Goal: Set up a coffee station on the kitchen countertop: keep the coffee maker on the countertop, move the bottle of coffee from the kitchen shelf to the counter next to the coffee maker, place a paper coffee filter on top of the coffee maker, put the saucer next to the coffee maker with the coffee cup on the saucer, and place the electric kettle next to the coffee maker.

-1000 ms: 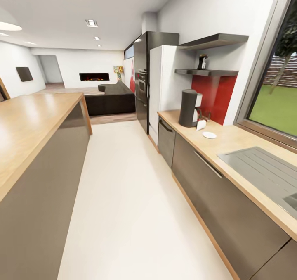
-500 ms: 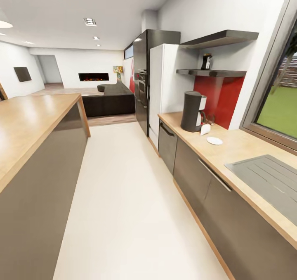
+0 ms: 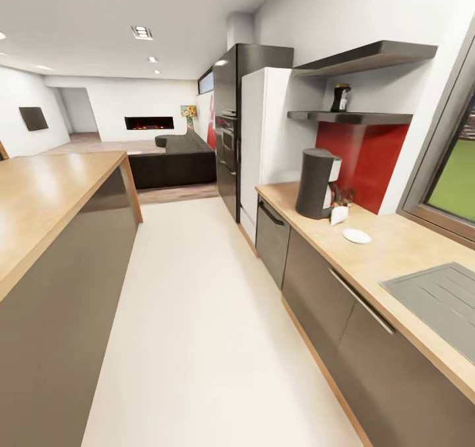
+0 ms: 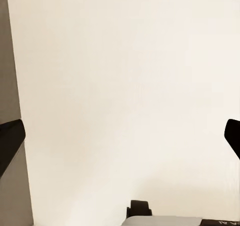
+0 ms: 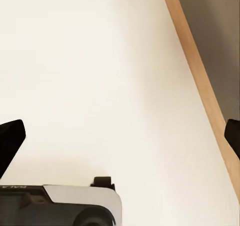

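Observation:
The dark grey coffee maker [image 3: 316,183] stands on the wooden countertop [image 3: 396,249] along the right wall. A white paper filter [image 3: 339,215] leans beside its base, and a white saucer [image 3: 357,236] lies flat on the counter just in front. The bottle of coffee [image 3: 340,97] sits on the lower grey wall shelf [image 3: 349,117] above. Something small and dark red shows behind the coffee maker. My left gripper [image 4: 120,141] hangs open over the pale floor. My right gripper [image 5: 120,141] is open too, over the floor beside the cabinet's wooden plinth [image 5: 200,81].
A grey sink drainboard [image 3: 439,298] is set into the counter at the near right. A kitchen island [image 3: 46,209] with a wooden top runs along the left. A white fridge [image 3: 267,140] and a dark oven tower [image 3: 231,124] stand beyond the counter. The pale floor aisle [image 3: 198,302] runs between.
The whole head view has shifted: the counter, coffee maker and shelf have slid rightward and grown, so the camera has moved forward along the aisle. No object has moved on the counter.

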